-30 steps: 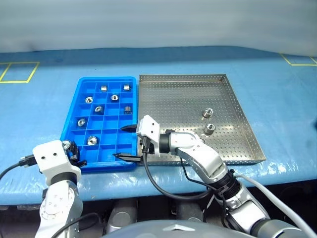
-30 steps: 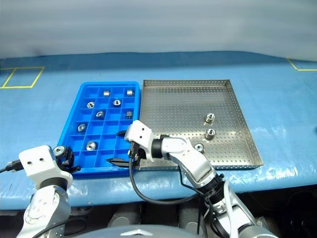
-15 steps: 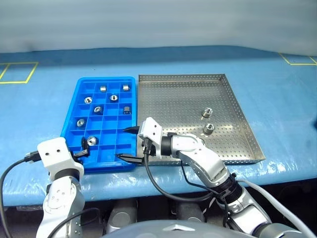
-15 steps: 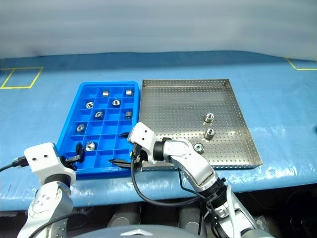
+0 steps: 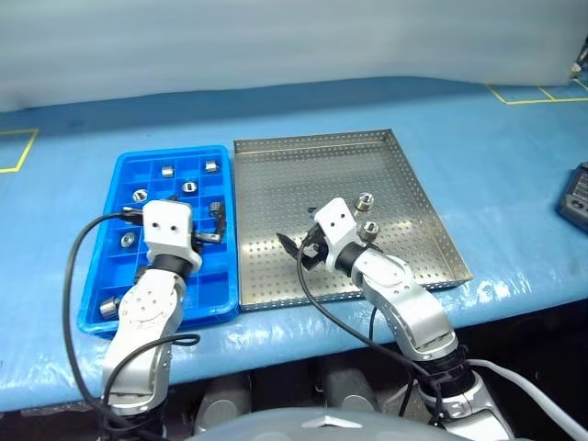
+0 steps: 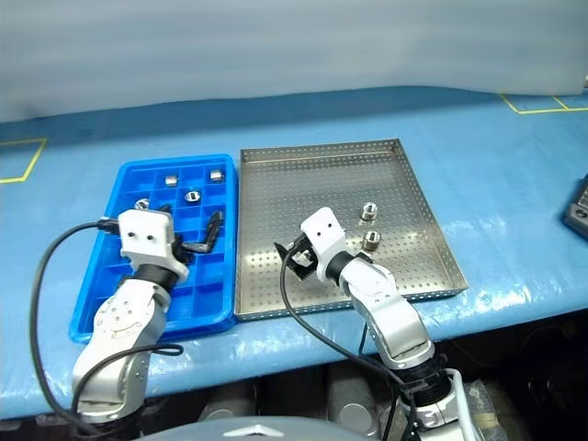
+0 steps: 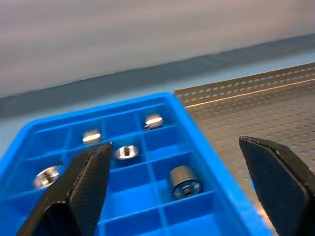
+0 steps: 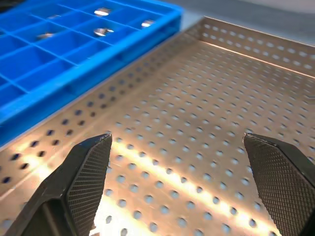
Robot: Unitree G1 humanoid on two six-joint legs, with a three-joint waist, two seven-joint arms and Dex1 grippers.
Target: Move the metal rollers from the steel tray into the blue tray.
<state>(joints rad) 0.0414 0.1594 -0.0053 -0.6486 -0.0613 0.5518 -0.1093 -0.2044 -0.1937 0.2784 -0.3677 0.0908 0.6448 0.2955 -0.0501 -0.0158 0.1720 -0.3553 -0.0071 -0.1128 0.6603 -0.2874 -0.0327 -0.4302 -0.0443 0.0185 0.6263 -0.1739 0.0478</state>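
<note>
Presently, both grippers are seen spread wide and empty. The left gripper [image 5: 179,231] hangs over the bright blue plastic tray with its grid of square compartments [image 5: 118,171], where several small shiny metal rollers [image 7: 184,180] already lie in separate cells. The right gripper [image 5: 296,248] is held low over the large silver perforated steel tray [image 5: 322,179], its fingers pointing toward the blue tray. Three rollers [image 5: 365,200] remain on the steel floor, two just beyond the right wrist and one hidden by the right arm. A fresh pick is judged to be in hand: the right gripper would need to be turned toward those rollers, lowered astride one, and closed.
</note>
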